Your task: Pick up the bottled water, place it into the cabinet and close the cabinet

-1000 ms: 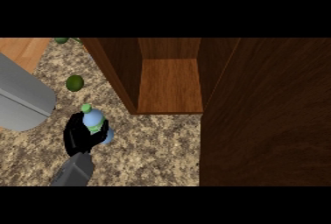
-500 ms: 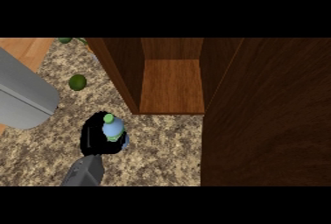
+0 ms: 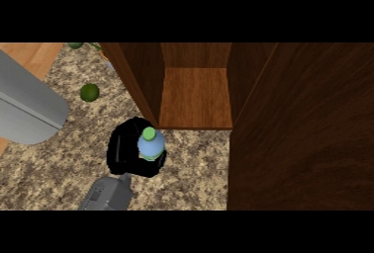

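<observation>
The bottled water (image 3: 151, 144) sits inside a black hand (image 3: 131, 153). The hand is curled round it, so only the green cap and the pale blue top of the bottle show. The rest of the bottle is hidden by the fingers. A grey forearm (image 3: 108, 193) comes up from the bottom edge to this hand, and only this one hand shows, so it is hard to say which one it is.

The bottle is above the speckled surface (image 3: 58, 173), just in front of the open cabinet (image 3: 196, 96), near its left wall. The cabinet floor is bare brown wood.

A big dark wooden door (image 3: 306, 133) fills the right side and is cut off by the edge. A grey rounded thing (image 3: 25, 108) is cut off at the left. A small green round thing (image 3: 89, 92) lies on the surface, well apart from the hand.
</observation>
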### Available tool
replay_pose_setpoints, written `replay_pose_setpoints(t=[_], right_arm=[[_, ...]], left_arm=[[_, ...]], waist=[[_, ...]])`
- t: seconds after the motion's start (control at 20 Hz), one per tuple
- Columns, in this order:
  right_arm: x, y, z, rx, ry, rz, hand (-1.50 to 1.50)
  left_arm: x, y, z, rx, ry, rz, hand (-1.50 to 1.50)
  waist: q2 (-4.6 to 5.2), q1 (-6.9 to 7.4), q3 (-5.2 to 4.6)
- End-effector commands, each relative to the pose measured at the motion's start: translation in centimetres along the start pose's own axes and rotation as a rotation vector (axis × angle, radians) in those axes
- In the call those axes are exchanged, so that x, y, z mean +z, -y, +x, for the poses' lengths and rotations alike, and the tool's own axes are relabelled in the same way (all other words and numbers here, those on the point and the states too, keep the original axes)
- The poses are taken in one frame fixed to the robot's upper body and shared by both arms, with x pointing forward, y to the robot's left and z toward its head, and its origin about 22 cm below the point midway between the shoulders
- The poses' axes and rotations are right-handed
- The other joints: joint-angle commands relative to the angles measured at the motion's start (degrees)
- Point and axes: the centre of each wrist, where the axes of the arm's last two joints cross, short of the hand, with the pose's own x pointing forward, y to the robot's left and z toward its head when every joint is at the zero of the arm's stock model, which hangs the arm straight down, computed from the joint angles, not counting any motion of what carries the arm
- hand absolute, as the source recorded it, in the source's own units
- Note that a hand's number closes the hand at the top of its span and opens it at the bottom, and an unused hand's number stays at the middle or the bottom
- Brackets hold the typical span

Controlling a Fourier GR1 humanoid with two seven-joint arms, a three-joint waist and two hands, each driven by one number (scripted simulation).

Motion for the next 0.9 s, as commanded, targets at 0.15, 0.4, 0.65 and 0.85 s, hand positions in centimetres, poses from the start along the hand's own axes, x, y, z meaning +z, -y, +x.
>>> replay_pose_setpoints(t=[0.15, 0.4, 0.65, 0.85], right_arm=[[-1.1, -0.9, 3.4, 0.010, 0.051, 0.029, -1.50], [-1.4, -0.6, 2.2, -0.008, 0.052, 0.014, -1.50], [-1.3, -0.4, 2.8, 0.003, 0.054, 0.030, -1.50], [-1.6, -0.8, 2.7, 0.010, 0.055, 0.014, -1.50]], left_arm=[[-0.9, 8.3, 4.5, -0.009, -0.018, -0.079, 1.50], [-1.0, 13.3, 7.2, -0.026, -0.030, -0.062, 1.50], [-4.1, 17.5, 8.6, -0.095, 0.012, -0.012, 1.50], [-7.3, 18.7, 8.9, -0.127, 0.027, 0.018, 1.50]], waist=[[0.12, -0.43, -0.03], [0.36, -0.88, -0.04], [0.52, -2.06, -0.05], [0.60, -2.37, -0.07]])
